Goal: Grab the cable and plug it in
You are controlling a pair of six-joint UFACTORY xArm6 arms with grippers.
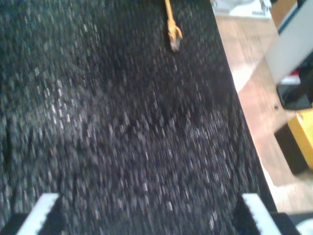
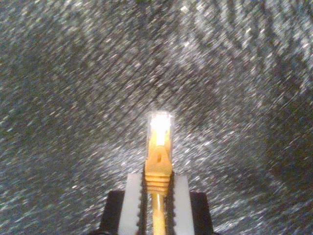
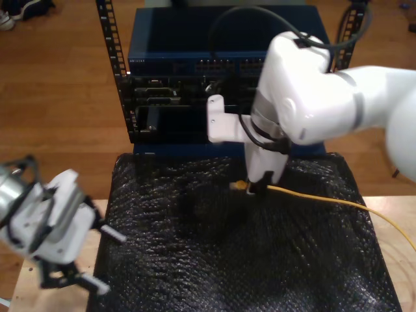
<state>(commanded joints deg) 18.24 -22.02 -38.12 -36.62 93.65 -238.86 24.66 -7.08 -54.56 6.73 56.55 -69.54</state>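
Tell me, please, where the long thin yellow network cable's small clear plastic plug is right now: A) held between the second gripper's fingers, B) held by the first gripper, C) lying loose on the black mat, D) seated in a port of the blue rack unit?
A: in the second wrist view the long thin yellow network cable runs between my second gripper's white fingers, which are closed on its boot, with the small clear plastic plug sticking out beyond them.

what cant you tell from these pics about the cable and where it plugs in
- Which port is free: the switch ports in the exterior view are too small to tell apart.
- The cable far end: cut off at the exterior view's right edge.
- Plug contacts: washed out by glare in the second wrist view.
- My second tool grip on the boot: its pads cover the contact.
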